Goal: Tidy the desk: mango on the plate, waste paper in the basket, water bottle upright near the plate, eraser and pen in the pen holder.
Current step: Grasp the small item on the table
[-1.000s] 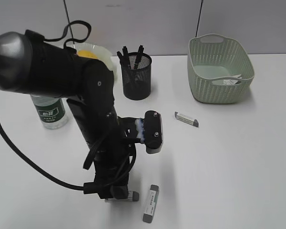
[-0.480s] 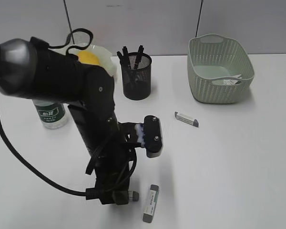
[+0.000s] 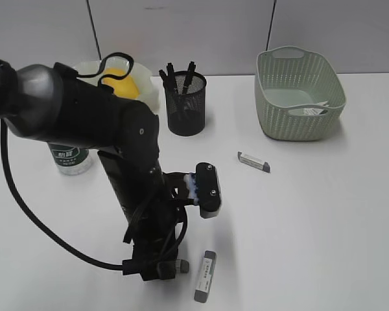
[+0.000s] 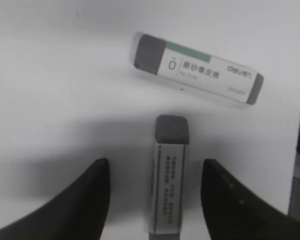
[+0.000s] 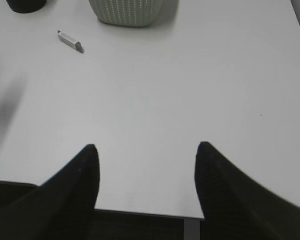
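The left gripper is spread wide — its jaws straddling an eraser lengthwise, ready to pinch — while a second eraser lies at twelve o'clock beyond it.

A white desk was seen. The basket was pale green with a woven pattern, the pen holder black mesh, the mango yellow-orange. The erasers were white with grey ends, one green-striped. The bottle label was dark green.
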Robot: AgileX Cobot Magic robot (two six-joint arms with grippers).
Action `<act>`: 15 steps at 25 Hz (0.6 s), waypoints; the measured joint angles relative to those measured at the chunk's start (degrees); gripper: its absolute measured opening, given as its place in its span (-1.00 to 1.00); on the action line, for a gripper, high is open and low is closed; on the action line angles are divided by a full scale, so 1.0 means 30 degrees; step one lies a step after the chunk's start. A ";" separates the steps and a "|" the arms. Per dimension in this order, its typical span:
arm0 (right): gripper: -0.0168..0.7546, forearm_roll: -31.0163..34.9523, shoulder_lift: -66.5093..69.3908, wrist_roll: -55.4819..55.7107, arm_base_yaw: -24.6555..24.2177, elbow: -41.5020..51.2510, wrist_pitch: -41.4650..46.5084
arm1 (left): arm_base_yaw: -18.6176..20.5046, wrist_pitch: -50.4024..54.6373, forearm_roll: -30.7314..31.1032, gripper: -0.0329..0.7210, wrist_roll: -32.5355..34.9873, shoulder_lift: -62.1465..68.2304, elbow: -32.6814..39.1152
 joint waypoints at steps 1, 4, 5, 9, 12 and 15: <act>0.28 0.0000 0.0000 0.0000 0.0000 0.0000 0.0000 | 0.0000 -0.0070 0.0000 0.13 -0.0125 0.0000 0.0000; 0.28 0.0000 0.0000 0.0000 0.0000 0.0000 0.0000 | 0.0000 -0.0114 0.0000 -0.24 -0.0245 0.0000 0.0000; 0.28 0.0000 0.0000 0.0000 0.0000 0.0000 0.0000 | 0.0000 -0.0114 0.0000 -0.41 -0.0267 0.0000 0.0000; 0.28 0.0000 0.0000 0.0000 0.0000 0.0000 0.0000 | 0.0000 -0.0030 0.0354 -0.54 -0.0401 0.0000 0.0000; 0.28 0.0000 0.0000 0.0004 0.0000 0.0000 0.0000 | 0.0000 0.0039 0.0639 -0.54 -0.0574 -0.0062 0.0000; 0.28 0.0000 0.0000 0.0004 0.0000 0.0000 0.0000 | 0.0000 0.0176 0.1047 -0.54 -0.0797 -0.0587 -0.0039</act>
